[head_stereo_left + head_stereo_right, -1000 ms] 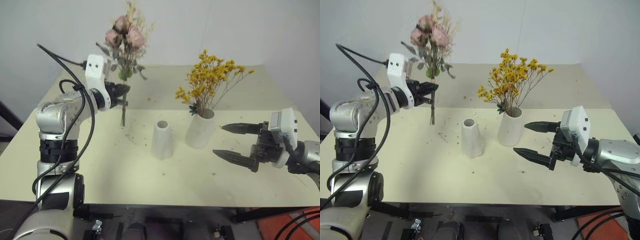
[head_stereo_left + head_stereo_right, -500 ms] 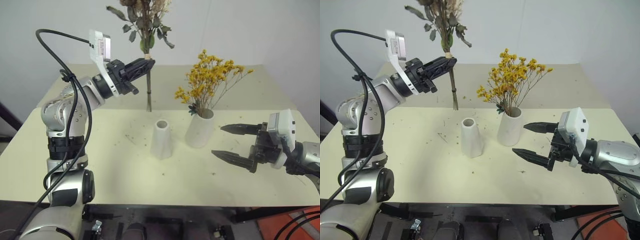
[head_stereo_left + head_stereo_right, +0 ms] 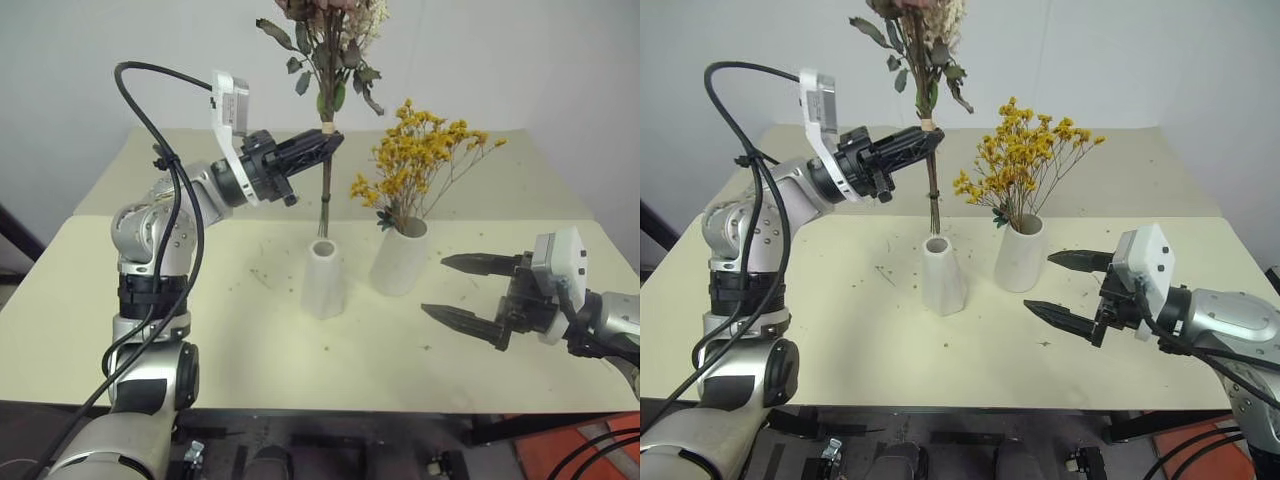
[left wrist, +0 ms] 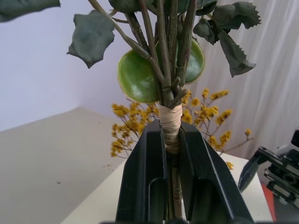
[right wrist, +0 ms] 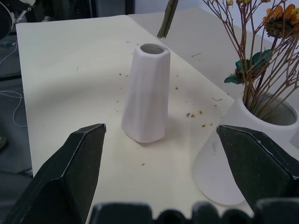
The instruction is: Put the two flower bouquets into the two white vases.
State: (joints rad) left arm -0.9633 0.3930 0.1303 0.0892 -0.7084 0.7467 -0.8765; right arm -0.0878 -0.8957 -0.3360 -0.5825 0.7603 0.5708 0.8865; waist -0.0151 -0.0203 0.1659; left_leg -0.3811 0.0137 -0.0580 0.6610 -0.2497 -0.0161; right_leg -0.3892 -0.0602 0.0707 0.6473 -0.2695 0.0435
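Holding the rose bouquet (image 3: 326,60) upright, its stem ends just above the slim white vase (image 3: 324,278).
Left gripper (image 3: 322,146) is clamped on the bouquet's taped stems; right gripper (image 3: 463,289) hovers with fingers spread wide beside the wider white vase (image 3: 401,257), which already holds the yellow dried-flower spray (image 3: 420,160), on the cream table (image 3: 200,330).
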